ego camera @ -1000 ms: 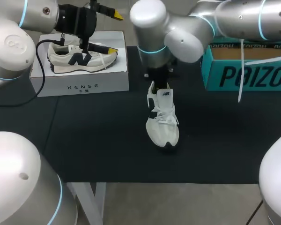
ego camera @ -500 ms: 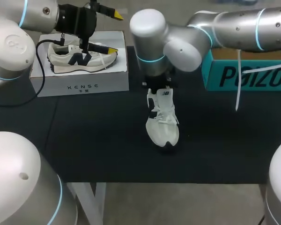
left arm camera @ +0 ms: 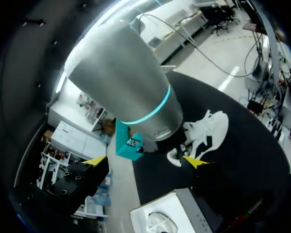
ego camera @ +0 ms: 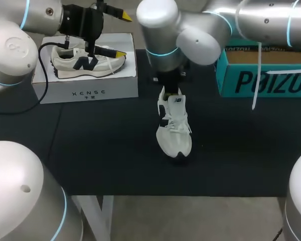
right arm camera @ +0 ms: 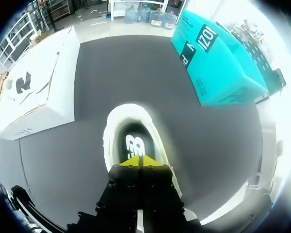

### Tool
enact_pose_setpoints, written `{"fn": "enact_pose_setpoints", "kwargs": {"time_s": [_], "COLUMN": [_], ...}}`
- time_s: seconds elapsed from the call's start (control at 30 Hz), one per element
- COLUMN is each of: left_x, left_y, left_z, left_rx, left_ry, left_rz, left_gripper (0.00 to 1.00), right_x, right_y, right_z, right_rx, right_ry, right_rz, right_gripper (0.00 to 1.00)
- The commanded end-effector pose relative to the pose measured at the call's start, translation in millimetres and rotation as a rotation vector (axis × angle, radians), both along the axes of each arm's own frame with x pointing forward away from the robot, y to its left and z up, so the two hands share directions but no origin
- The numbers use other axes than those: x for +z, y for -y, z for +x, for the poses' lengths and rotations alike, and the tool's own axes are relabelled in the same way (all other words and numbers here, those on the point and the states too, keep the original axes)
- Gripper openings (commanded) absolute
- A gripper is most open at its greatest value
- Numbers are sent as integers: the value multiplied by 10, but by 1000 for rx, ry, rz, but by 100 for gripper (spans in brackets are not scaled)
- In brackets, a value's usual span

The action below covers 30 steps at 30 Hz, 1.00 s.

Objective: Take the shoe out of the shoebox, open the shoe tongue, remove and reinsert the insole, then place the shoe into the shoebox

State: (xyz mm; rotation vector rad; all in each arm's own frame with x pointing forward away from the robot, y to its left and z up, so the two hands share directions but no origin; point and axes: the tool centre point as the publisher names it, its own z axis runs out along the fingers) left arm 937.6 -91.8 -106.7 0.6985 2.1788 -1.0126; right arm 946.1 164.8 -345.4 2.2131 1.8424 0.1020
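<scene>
**Surface.** You have a table point(ego camera: 105, 150) covered in black; its front edge runs along the lower part of the head view, and its left side passes under the white box.

**Shoe** point(ego camera: 173, 128). White, standing on its sole at centre frame. The toe points to the lower edge and the heel to the top. It is out of the shoebox, on the black surface.

**Shoebox** point(ego camera: 263, 80). Teal with an open top, upper right, cut off by the frame's right edge. A strip of black separates it from the shoe.

**White box** point(ego camera: 85, 90). Upper left, closed, with a second shoe point(ego camera: 88, 63) lying on its side on the lid.

**Right gripper** point(right arm camera: 138, 161). Your right arm point(ego camera: 190, 35) comes down at top centre, over the shoe's heel. In the wrist view the yellow tips are pressed together with no gap, at the heel end of the shoe's opening. You cannot tell whether anything is pinched between them.

**Left gripper** point(ego camera: 122, 34). Upper left, above the white box's right end, with its fingers wide apart and holding nothing.

**Open room.** Black surface shows on both sides of the shoe and between its toe and the front edge. The widest stretch is lower left, below the white box.
</scene>
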Motion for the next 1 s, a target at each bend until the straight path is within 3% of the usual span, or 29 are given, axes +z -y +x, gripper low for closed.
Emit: {"fn": "enact_pose_setpoints", "kwargs": {"time_s": [0.03,0.4,0.43,0.47,0.6,0.73,0.8,1.0], "left_x": [1,1,1,1,1,1,1,1], "left_y": [4,4,4,4,4,4,4,4], "left_z": [5,5,5,5,5,5,5,5], "left_rx": [0,0,0,0,0,0,0,0], "left_ry": [0,0,0,0,0,0,0,0], "left_rz": [4,4,4,4,4,4,4,4], "left_gripper": [100,100,100,100,100,100,100,100], "right_x": [88,-34,-43,-55,-57,-43,-47,-53], "right_y": [77,30,30,27,24,16,17,20], "right_z": [-125,-254,-254,-252,-250,-264,-282,-326], "right_rx": [10,74,78,83,88,94,95,97], "right_ry": [-10,-91,-93,-96,-103,-105,-108,-112], "right_rz": [32,41,46,47,40,41,46,54], "right_gripper": [0,3,20,29,33,53,75,91]}}
